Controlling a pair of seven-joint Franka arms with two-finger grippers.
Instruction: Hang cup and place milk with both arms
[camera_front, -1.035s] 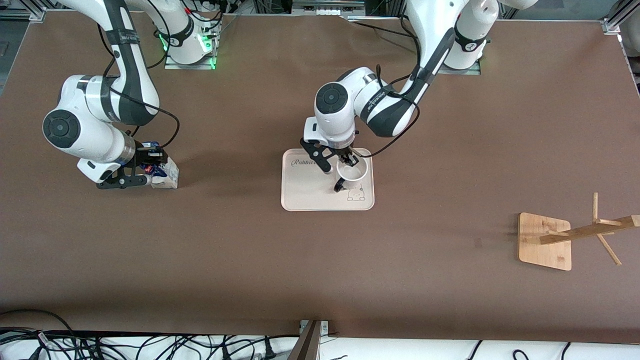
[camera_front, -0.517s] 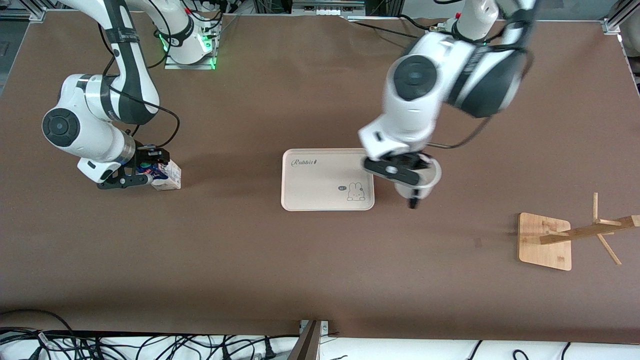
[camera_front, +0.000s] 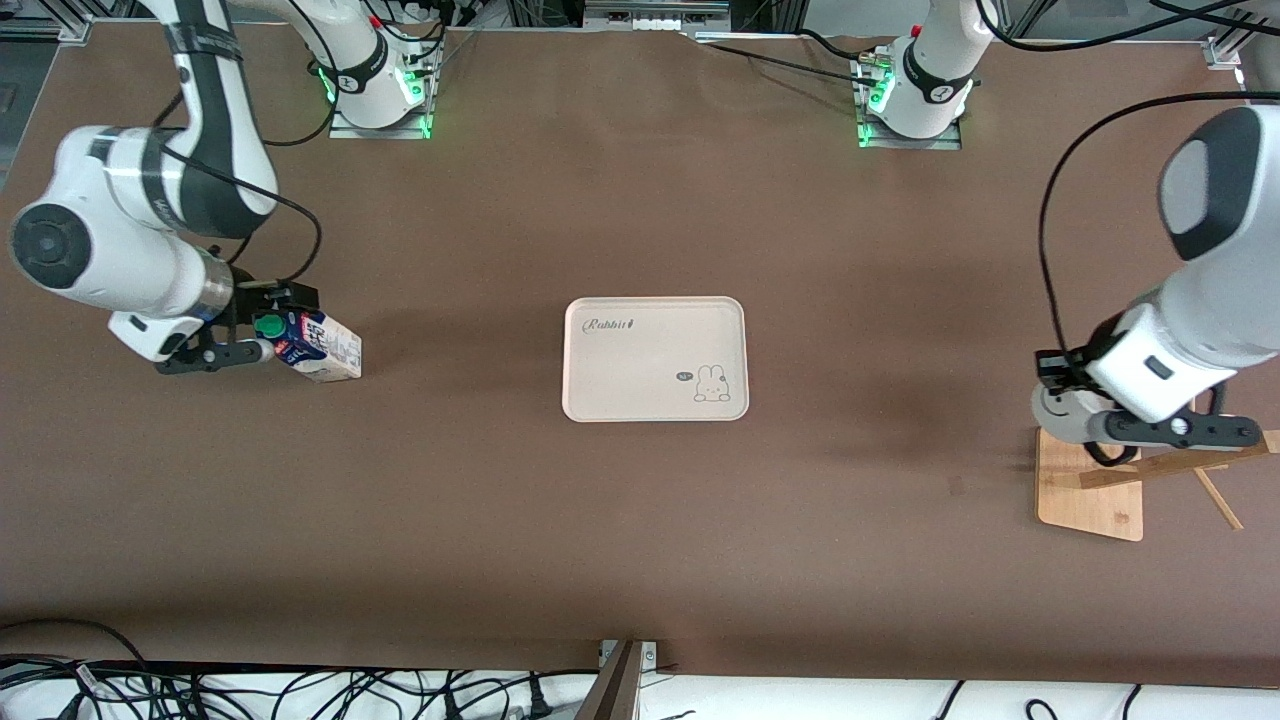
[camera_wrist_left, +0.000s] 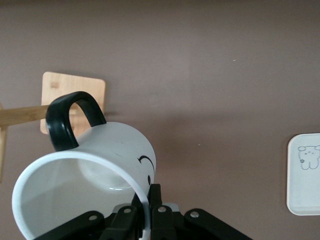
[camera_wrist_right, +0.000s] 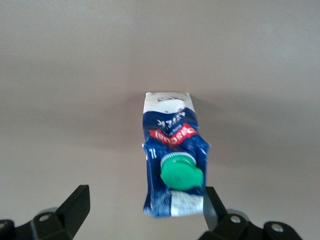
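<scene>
The left gripper (camera_wrist_left: 145, 220) is clamping the small white smiley mug (camera_wrist_left: 85, 185) above the wooden rack's square base (camera_front: 1088, 495), while the right gripper (camera_wrist_right: 142, 210) is gaping wide over the blue-and-white green-capped milk carton (camera_front: 315, 347) standing on the brown table (camera_front: 640, 520).

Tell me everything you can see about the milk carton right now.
The milk carton is a small gable-top pack, dark blue and white with a red band of print and a round green screw cap. Its sides look creased and dented, like soft card. It stands on the brown table toward the right arm's end, well apart from the tray. The right gripper is open, a finger on either side of it, not clamping it.
</scene>
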